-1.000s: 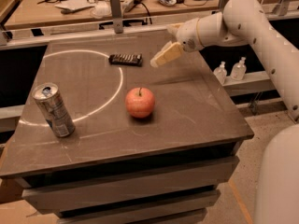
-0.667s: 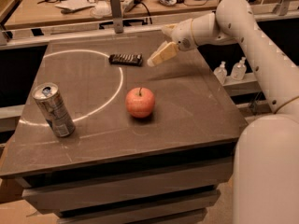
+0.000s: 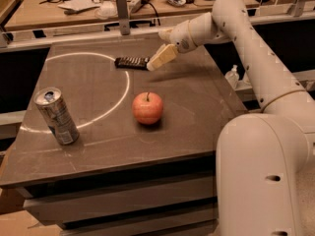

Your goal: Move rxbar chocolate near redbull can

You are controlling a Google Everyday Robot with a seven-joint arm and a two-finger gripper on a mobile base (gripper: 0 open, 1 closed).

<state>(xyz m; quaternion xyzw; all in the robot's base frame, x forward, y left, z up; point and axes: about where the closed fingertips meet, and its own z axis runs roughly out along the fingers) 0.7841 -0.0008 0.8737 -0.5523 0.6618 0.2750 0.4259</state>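
The rxbar chocolate (image 3: 131,62) is a small dark flat bar lying on the far part of the dark table (image 3: 187,112). The redbull can (image 3: 56,115) stands upright, slightly tilted in view, near the table's front left. My gripper (image 3: 158,60) hangs low over the table just right of the bar's right end, its pale fingers (image 3: 164,56) pointing down-left toward the bar and nearly touching its end. Nothing is held.
A red apple (image 3: 147,107) sits mid-table between the bar and the front edge. A white arc (image 3: 121,95) is drawn on the tabletop. A cluttered wooden bench (image 3: 98,6) runs behind the table. My arm (image 3: 246,43) reaches in from the right.
My gripper has moved left and down toward the bar's right end. The bar, can and apple have not moved.
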